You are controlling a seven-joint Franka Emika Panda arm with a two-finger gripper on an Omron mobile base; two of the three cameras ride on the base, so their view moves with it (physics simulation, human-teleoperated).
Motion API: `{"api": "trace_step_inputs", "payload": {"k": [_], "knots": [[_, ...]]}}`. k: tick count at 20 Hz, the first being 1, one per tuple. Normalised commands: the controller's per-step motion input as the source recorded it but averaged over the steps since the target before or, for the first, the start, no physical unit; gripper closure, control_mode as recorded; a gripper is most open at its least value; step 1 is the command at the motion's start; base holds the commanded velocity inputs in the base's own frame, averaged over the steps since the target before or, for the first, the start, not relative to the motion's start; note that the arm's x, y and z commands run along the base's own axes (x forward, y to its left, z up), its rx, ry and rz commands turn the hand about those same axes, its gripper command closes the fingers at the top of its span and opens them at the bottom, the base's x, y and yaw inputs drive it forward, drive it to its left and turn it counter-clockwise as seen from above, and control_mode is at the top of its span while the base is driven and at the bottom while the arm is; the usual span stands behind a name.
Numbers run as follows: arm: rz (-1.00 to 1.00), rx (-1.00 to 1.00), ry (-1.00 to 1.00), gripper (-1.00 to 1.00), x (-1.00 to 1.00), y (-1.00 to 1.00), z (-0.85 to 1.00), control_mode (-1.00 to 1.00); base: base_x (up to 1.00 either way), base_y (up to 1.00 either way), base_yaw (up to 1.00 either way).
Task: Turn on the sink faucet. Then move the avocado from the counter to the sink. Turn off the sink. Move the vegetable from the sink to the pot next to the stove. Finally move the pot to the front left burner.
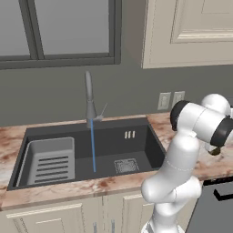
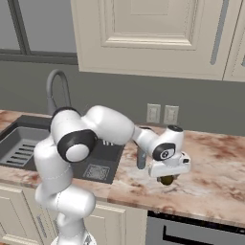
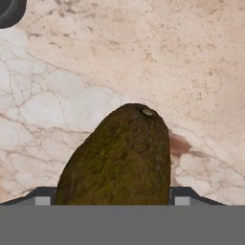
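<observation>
The avocado (image 3: 117,155) sits between the gripper (image 2: 167,179) fingers, clasped over the counter (image 2: 215,167). Beside the arm, the sink faucet (image 1: 89,98) pours water into the sink (image 1: 141,141).

Faucet (image 1: 89,98) running into sink (image 1: 141,141); olive-brown avocado (image 3: 117,160) over marbled counter (image 3: 72,72), between end effector fingertips.

avocado (image 3: 117,155): its lower part is lying under the hand view's bottom band (stem end showing).
fingertips (image 3: 42,197): mostly being cut off below.
pot (image 3: 10,10): only a corner is showing.
</observation>
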Motion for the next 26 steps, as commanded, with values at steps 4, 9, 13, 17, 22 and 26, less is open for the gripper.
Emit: {"api": "trace_step_inputs", "payload": {"k": [4,9,13,17,22,26], "knots": [[-0.03,0.00,-0.05,1.00,-0.46,0.31,0.43,-1.00,0.00,0.00,0.00],[-0.03,0.00,-0.01,1.00,-0.42,0.54,0.60,-1.00,0.00,0.00,0.00],[-0.01,-0.02,0.00,1.00,-0.26,0.88,0.52,-1.00,0.00,0.00,0.00],[0.00,-0.04,0.03,1.00,-0.27,0.96,0.31,-1.00,0.00,0.00,0.00],[0.00,-0.06,0.05,1.00,-0.13,1.00,0.11,-1.00,0.00,0.00,0.00],[0.00,-0.08,0.06,1.00,0.00,1.00,0.01,-1.00,0.00,0.00,0.00]]}}
